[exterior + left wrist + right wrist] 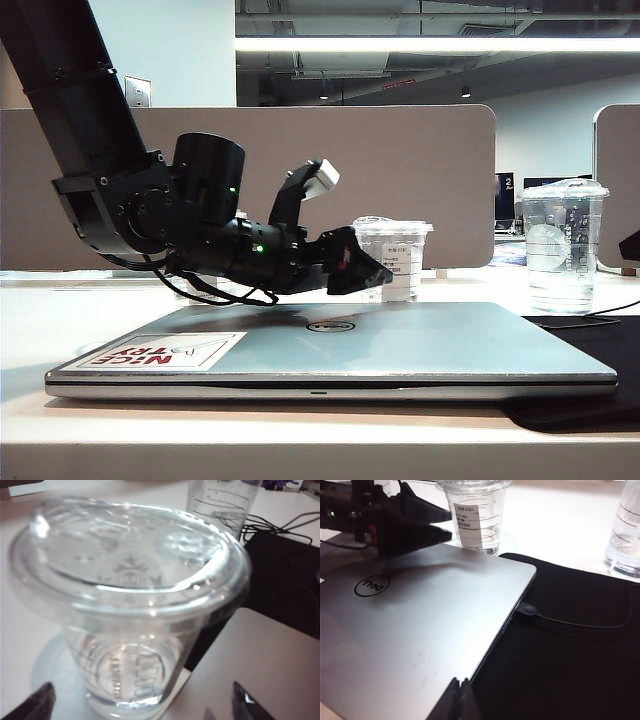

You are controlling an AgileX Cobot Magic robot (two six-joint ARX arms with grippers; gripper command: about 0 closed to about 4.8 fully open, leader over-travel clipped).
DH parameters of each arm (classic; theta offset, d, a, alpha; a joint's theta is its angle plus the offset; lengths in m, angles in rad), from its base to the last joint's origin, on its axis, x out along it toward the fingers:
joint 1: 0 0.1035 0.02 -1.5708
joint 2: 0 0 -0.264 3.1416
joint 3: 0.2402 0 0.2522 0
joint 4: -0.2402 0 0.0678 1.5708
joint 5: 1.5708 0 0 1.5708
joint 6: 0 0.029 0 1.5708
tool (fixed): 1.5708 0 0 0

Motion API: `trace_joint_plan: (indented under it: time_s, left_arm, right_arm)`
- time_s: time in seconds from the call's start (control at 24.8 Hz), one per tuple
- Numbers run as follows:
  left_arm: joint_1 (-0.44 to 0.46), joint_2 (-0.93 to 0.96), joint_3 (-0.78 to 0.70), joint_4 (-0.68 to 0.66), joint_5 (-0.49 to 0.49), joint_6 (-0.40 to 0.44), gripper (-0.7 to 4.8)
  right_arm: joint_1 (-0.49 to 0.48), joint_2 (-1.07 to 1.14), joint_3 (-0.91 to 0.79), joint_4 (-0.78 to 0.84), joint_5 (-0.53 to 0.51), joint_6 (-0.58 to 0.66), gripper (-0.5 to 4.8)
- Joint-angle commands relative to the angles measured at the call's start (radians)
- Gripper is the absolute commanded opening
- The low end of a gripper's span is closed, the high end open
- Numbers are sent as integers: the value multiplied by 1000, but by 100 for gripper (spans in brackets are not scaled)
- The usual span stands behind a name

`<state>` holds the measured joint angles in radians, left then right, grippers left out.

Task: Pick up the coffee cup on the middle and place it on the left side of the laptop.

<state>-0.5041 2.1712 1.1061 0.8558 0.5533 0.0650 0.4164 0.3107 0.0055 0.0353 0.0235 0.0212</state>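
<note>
The coffee cup [398, 258], short, clear and lidded with a straight white label [468, 526], stands on the table behind the laptop [400, 345]. The laptop is shut, silver-grey, with a round logo [371, 585] and a red-and-white sticker [165, 352]. My left gripper [378, 272] reaches over the lid and is open, its tips just short of the cup's side. In the left wrist view the cup [135, 605] fills the frame, with the dark fingertips [42, 704] wide apart on either side of its base. My right gripper [459, 692] hangs shut over the laptop's edge.
A taller clear cup [563, 245] stands to the right of the coffee cup, beside a black mat [570, 645] that lies under the laptop's right edge. A cable [580, 625] is plugged into the laptop. A grey partition [420, 150] closes the back.
</note>
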Motion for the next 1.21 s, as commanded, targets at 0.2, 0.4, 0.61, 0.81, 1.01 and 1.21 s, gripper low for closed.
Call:
trace_joint_plan:
  time_s: [0.2, 0.4, 0.61, 0.81, 1.01, 1.21]
  left_arm:
    - [-39, 46, 45, 42, -51, 32, 479]
    - [-51, 84, 78, 43, -113, 26, 479]
    - [-57, 85, 103, 48, -154, -4, 479]
    - [-57, 92, 125, 45, -161, -55, 479]
    - [-67, 97, 143, 40, -153, -54, 479]
    - [-84, 119, 168, 31, -185, -58, 479]
  right_arm:
    - [1, -2, -4, 18, 0, 1, -5]
    - [1, -2, -4, 18, 0, 1, -5]
    - [1, -2, -4, 17, 0, 1, -5]
    - [1, -2, -4, 18, 1, 1, -5]
    - [1, -2, -4, 18, 0, 1, -5]
    - [1, -2, -4, 19, 0, 1, -5]
